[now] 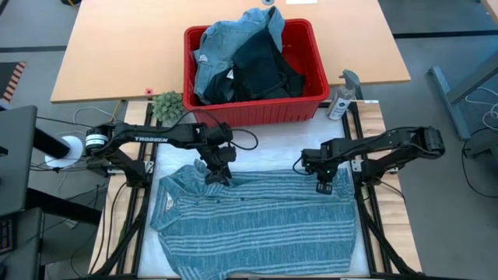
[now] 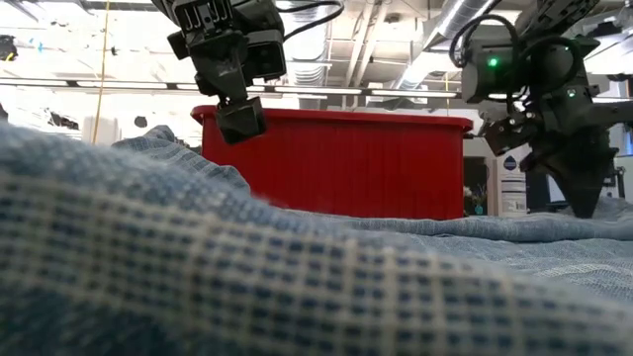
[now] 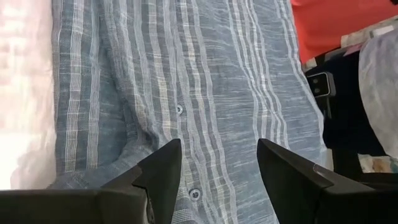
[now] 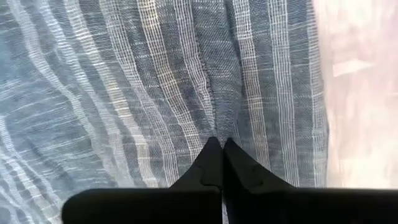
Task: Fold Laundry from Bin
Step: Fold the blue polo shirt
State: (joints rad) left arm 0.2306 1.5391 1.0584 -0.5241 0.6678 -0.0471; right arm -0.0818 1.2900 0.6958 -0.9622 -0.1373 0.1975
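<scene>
Your shirt (image 1: 257, 222) lies spread on the worktop's near half, before the bin (image 1: 255, 71). Right gripper (image 4: 221, 146) pinches its far edge; left gripper (image 3: 217, 168) hovers, parted. Soft, light cloth: grip seams and corners.

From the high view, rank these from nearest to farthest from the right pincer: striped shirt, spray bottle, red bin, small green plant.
Measured from the right pincer:
1. Striped shirt, directly under it.
2. Spray bottle, just beyond it, beside the bin's right end.
3. Red bin, farther back, toward the centre.
4. Small green plant, far across, left of the bin.
</scene>
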